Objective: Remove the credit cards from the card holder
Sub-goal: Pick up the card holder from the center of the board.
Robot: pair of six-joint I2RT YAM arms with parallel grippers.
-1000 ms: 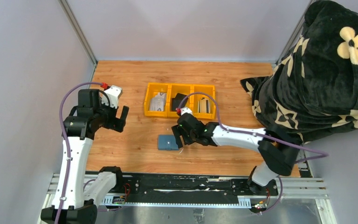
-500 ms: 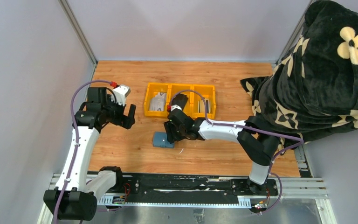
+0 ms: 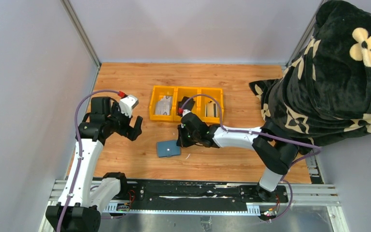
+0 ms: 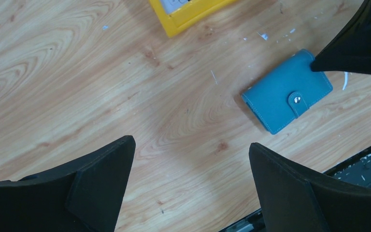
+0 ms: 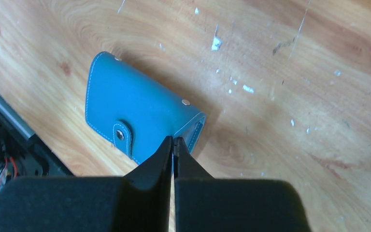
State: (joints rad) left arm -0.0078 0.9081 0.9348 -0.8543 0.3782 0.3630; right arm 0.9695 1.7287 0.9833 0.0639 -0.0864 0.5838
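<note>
Since a second ago: the left arm has swung in toward the middle, the card holder (image 3: pixel 168 148) has been moved a little to the left, and the right jaws have gone from wide apart to closed.

Left gripper (image 3: pixel 134 126): matt black, wedge-shaped fingers, spread wide and holding nothing. It hangs above bare table (image 3: pixel 140 82), wood-grain laminate scuffed with white flecks. In the left wrist view the holder lies well apart from it, off to the right.

Card holder: small blue-grey rectangle, smooth leather-like skin, pale stitching round the edge. It lies flat on the wood in front of the tray and is folded shut, with a short tab and metal stud fastened across its face.

Right gripper (image 3: pixel 181 141): black fingers pressed tip to tip. In the right wrist view the tips meet right at the holder's near edge, close to one corner. Cannot tell whether any of the cover is pinched between them.

Yellow tray (image 3: pixel 150 104): hard plastic, three compartments, just behind the right gripper. Contents too small to name.

Far right: plush black blanket (image 3: pixel 328 72) with cream flower shapes, heaped over the table's edge.
</note>
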